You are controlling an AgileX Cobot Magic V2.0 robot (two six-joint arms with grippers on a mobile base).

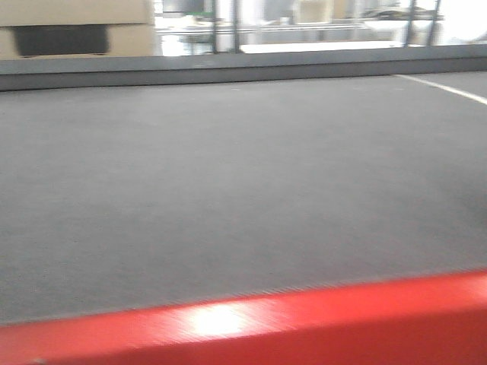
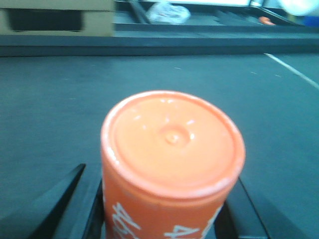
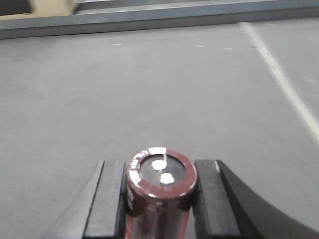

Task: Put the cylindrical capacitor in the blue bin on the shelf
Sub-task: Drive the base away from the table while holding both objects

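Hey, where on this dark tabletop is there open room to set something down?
Nearly the whole dark tabletop is bare, from the red front edge back to the grey ledge, and across to the white line at right. Nowhere on it looks crowded. Both hands are full: the left hand holds an orange cylinder, the right hand a capacitor.

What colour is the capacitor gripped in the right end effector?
The capacitor is dark maroon with a black top; the right wrist view shows it best.
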